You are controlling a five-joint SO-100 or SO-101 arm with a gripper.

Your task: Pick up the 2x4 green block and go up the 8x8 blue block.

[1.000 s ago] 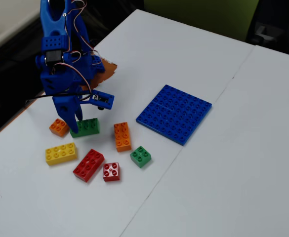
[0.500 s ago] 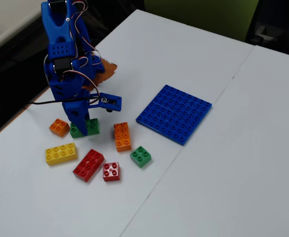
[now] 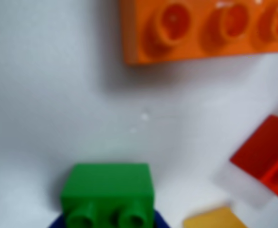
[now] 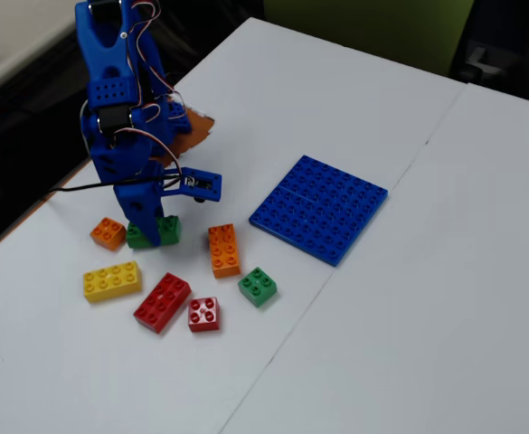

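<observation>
In the fixed view the blue arm (image 4: 124, 117) covers the middle of the 2x4 green block (image 4: 167, 229), so its studs cannot be counted and the jaws' hold on it cannot be made out. The wrist view is blurred throughout: the bottom edge cuts the green block, the top edge cuts an orange brick (image 3: 200, 28), and a red brick (image 3: 267, 159) and yellow brick (image 3: 210, 219) show only as corners.
</observation>
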